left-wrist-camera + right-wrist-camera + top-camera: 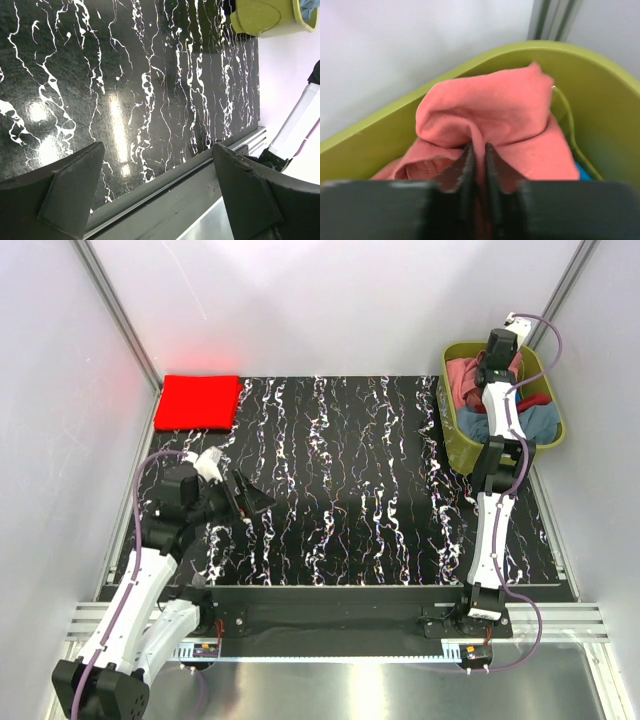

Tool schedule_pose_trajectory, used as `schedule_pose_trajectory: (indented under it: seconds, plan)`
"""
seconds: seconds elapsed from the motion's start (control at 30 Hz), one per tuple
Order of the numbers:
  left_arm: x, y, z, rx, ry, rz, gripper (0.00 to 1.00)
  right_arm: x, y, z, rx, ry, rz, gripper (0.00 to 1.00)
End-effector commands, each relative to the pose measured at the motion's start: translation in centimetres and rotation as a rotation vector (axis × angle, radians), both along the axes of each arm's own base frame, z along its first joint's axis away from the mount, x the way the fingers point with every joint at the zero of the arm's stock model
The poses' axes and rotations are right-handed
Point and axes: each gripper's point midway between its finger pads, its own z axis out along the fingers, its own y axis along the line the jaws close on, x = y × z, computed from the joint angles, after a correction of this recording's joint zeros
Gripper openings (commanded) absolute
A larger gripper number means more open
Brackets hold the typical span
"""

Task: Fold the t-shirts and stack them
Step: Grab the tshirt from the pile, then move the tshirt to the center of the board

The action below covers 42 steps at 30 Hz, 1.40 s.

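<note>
1. Two fingers of the right gripper [479, 150] stand almost together, with a raised fold of the salmon pink t-shirt [490, 110] pinched between their tips.
2. That shirt lies bunched on top of the pile inside the olive-green tub [605, 100], close to its far wall. A sliver of blue cloth [579, 172] shows at the shirt's right edge. It is perhaps another shirt, but too little shows to be sure.
3. Seen from above, the right arm [495, 510] reaches over the tub, which stands at the far right corner of the table [350, 470]. The pink shirt fills the tub's left side. A dark red t-shirt [533, 398] and a grey-blue t-shirt [540, 425] are heaped beside it on the right.
4. On the left gripper [160, 190], the fingers [75, 190] are spread wide with nothing between them. Below them show only the black marbled table and its near edge rail [165, 192].
5. In the top view, that gripper sits over the near left part of the table. It is well apart from the bright red t-shirt [198, 402], which lies folded flat at the far left corner.
</note>
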Motion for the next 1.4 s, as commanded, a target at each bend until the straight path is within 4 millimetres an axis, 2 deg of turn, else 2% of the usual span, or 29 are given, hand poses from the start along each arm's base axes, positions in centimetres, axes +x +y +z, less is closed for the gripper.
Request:
schedule_pose_trajectory:
  seconds: [0.0,0.03,0.1,0.13,0.2,0.23,0.27,0.3,0.37,0.4,0.57,0.6,0.67,0.7,0.77,0.8,0.87,0.9,0.93,0.97,1.03,1.07,1.13,1.17,1.2,1.23,1.27,1.33,1.37]
  plan:
    - [0.8,0.1,2.8,0.017,-0.084,-0.013,0.95,-0.5,-1.8,5.7,-0.031,-0.114,-0.077,0.11]
    - [0.8,0.1,3.1,0.015,-0.087,-0.015,0.94,-1.2,-2.0,8.4,-0.034,-0.154,-0.098,0.02]
    - [0.8,0.0,3.4,0.005,-0.080,-0.012,0.93,-2.1,-1.8,11.8,-0.025,-0.208,-0.113,0.00]
    - [0.8,0.0,3.7,0.002,-0.085,-0.012,0.93,-3.3,-1.7,15.8,-0.028,-0.268,-0.121,0.00]
    - [0.8,-0.1,4.4,0.000,-0.092,-0.014,0.93,-4.8,-1.4,20.7,-0.019,-0.354,-0.123,0.00]
    - [0.8,-0.1,5.2,-0.001,-0.101,-0.013,0.93,-6.3,-0.8,24.9,-0.020,-0.424,-0.110,0.00]
    - [0.7,-0.1,5.7,-0.003,-0.110,-0.014,0.95,-7.2,-0.7,27.2,-0.011,-0.473,-0.109,0.00]
    - [0.6,-0.1,6.2,-0.003,-0.118,-0.013,0.97,-9.3,-0.1,31.9,-0.008,-0.563,-0.099,0.00]
    - [0.4,-0.1,7.6,-0.011,-0.142,-0.010,0.99,-11.3,1.2,36.3,0.050,-0.675,-0.054,0.00]
    - [0.2,-0.1,8.1,-0.022,-0.145,-0.009,0.99,-13.8,2.0,40.1,0.075,-0.758,-0.031,0.00]
    - [-0.6,-0.2,9.4,-0.068,-0.151,0.015,0.99,-19.3,8.8,49.2,0.287,-0.995,0.257,0.00]
    - [-0.7,-0.2,9.6,-0.083,-0.146,0.023,0.99,-21.8,10.1,51.9,0.289,-1.054,0.302,0.00]
    - [-1.1,-0.1,10.0,-0.094,-0.153,0.033,0.99,-24.1,13.5,54.5,0.361,-1.118,0.429,0.00]
    - [-1.2,-0.1,10.3,-0.097,-0.163,0.033,0.99,-26.5,15.1,56.6,0.376,-1.169,0.498,0.00]
    - [-1.5,0.1,11.0,-0.106,-0.184,0.045,0.99,-28.4,18.3,57.9,0.446,-1.186,0.609,0.00]
    - [-1.5,0.1,11.6,-0.110,-0.199,0.050,0.99,-30.0,21.2,58.5,0.496,-1.181,0.693,0.00]
    - [-1.7,0.3,12.0,-0.113,-0.203,0.061,0.99,-29.7,24.8,57.0,0.607,-1.093,0.807,0.00]
    - [-1.8,0.3,12.4,-0.118,-0.211,0.062,0.99,-31.5,28.3,57.0,0.651,-1.047,0.930,0.00]
    - [-1.9,0.3,12.5,-0.120,-0.207,0.067,0.99,-31.9,30.3,56.3,0.688,-1.003,0.984,0.00]
    - [-2.0,0.4,12.8,-0.124,-0.208,0.072,0.99,-31.2,32.8,54.3,0.729,-0.919,1.028,0.00]
    - [-2.2,0.7,13.4,-0.120,-0.219,0.092,0.98,-33.9,38.9,52.3,0.780,-0.785,1.201,0.00]
    - [-2.3,1.0,13.8,-0.111,-0.233,0.107,0.98,-32.9,41.2,48.9,0.790,-0.671,1.220,0.00]
    - [-2.6,2.4,14.7,-0.071,-0.261,0.177,0.98,-35.5,45.2,44.8,0.842,-0.487,1.298,0.00]
    - [-2.9,3.0,14.9,-0.043,-0.278,0.196,0.98,-34.4,47.4,38.3,0.876,-0.312,1.272,0.00]
    - [-3.3,3.6,16.0,-0.028,-0.307,0.221,0.98,-36.4,48.2,37.1,0.884,-0.276,1.299,0.02]
    - [-3.7,4.8,15.7,0.012,-0.298,0.275,0.98,-37.2,49.2,34.3,0.898,-0.200,1.299,0.03]
    - [-4.0,5.3,15.7,0.042,-0.311,0.289,0.98,-38.3,51.6,27.7,0.945,-0.017,1.282,0.06]
    - [-4.6,6.5,15.8,0.083,-0.315,0.338,0.98,-41.1,53.4,22.9,0.998,0.150,1.326,0.21]
    - [-4.7,6.7,15.4,0.098,-0.308,0.342,0.98,-42.8,54.3,18.0,1.006,0.293,1.320,0.30]
